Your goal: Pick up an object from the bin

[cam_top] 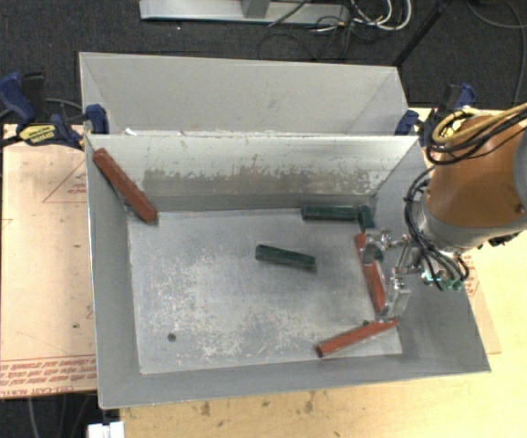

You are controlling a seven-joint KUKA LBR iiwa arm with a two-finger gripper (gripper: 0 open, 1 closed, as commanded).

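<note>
Grey metal makes up the bin (211, 316), and we see five small things spread over its floor rather than heaped. The arm (476, 190), with its orange cover, comes in over the right rim, and the tool (394, 290) hangs low at the right side of the bin, close to the right wall. Whether the tool is apart or together we cannot tell, as its tip is lost among cables and metal parts. Just to its left, and as far as we can judge touching or nearly touching it, lies the right red bar (371, 276), a slim strip running almost straight away from the front wall. Below the tool, the low red bar (356, 338) lies slantwise in the front right corner, its upper end close to the right red bar's lower end. A green block (284, 257) lies near the middle of the floor, well apart from the tool. A second green block (336, 213) sits against the back wall. A left red bar (125, 186) leans in the back left corner.
</note>
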